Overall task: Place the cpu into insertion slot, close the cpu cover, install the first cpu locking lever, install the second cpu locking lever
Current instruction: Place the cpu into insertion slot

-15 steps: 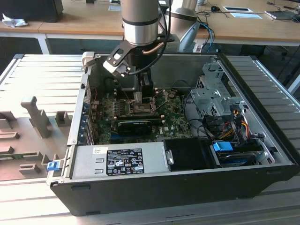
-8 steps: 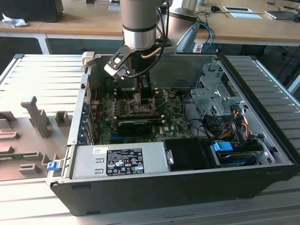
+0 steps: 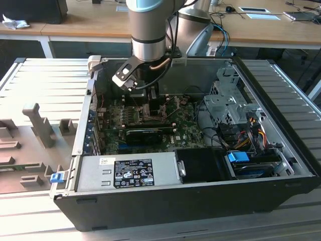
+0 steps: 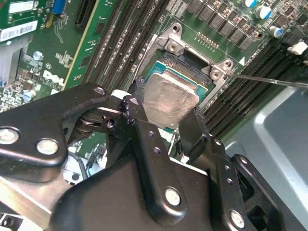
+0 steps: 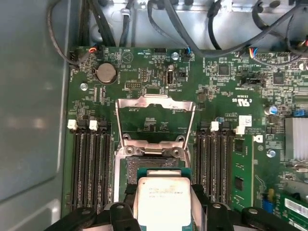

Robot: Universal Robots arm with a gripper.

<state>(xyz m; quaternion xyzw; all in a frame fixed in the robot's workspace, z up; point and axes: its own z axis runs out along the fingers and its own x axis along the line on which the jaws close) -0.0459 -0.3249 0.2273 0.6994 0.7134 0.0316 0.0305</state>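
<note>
Holding the cpu [image 4: 168, 98] pinched between the fingers [image 4: 191, 129], just above the insertion slot [image 4: 186, 61]; I judge it not yet seated; cpu cover [image 5: 155, 100] lies swung open beyond the slot; a locking lever [image 4: 269, 80] stands free; cover and both levers left to do.

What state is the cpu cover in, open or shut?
Open. In the first wrist view the cpu cover is swung back off the insertion slot, leaving it uncovered near the cpu.

Ext. view high; both wrist views close (share cpu [image 5: 161, 202]).
</note>
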